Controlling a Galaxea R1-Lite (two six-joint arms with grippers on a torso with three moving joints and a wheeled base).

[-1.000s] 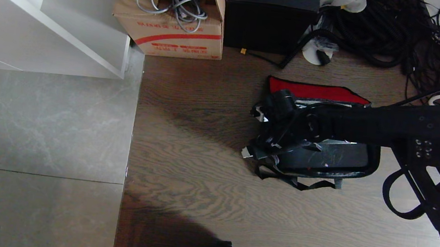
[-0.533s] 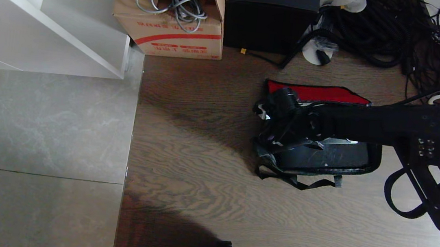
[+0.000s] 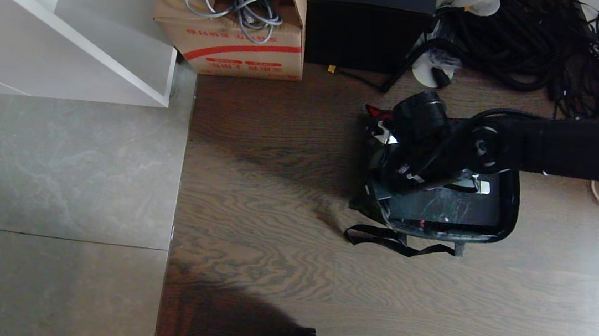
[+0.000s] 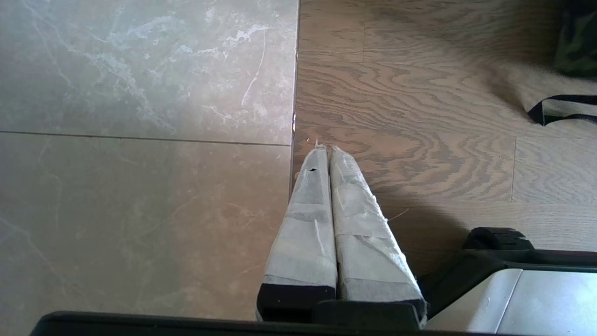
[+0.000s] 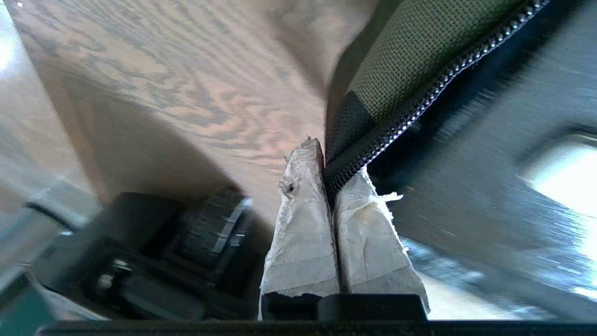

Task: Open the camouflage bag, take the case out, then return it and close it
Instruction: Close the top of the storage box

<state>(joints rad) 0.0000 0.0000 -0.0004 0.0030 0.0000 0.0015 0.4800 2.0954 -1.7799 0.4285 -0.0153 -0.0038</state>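
The camouflage bag (image 3: pixel 513 204) lies open on the wood floor at centre right. The flat black case (image 3: pixel 451 209) sits inside it, top showing. My right arm reaches across the bag from the right. The right gripper (image 3: pixel 395 171) is at the bag's left end. In the right wrist view that gripper (image 5: pixel 333 165) is shut on the bag's black zipper edge (image 5: pixel 410 116), with green bag fabric (image 5: pixel 419 51) beyond. A sliver of the red panel (image 3: pixel 372 110) shows behind the wrist. My left gripper (image 4: pixel 325 149) hangs shut and empty over the tile-wood seam.
A cardboard box (image 3: pixel 229 38) with grey cables and a tall black box (image 3: pixel 367 22) stand behind the bag. Black cables (image 3: pixel 541 43) pile at the back right. A white shelf unit (image 3: pixel 69 27) fills the far left. The bag's loose strap (image 3: pixel 397 244) trails in front.
The right gripper shut on the bag's left zipper edge. The bag's left end has shifted right; the arm now covers most of the red panel.
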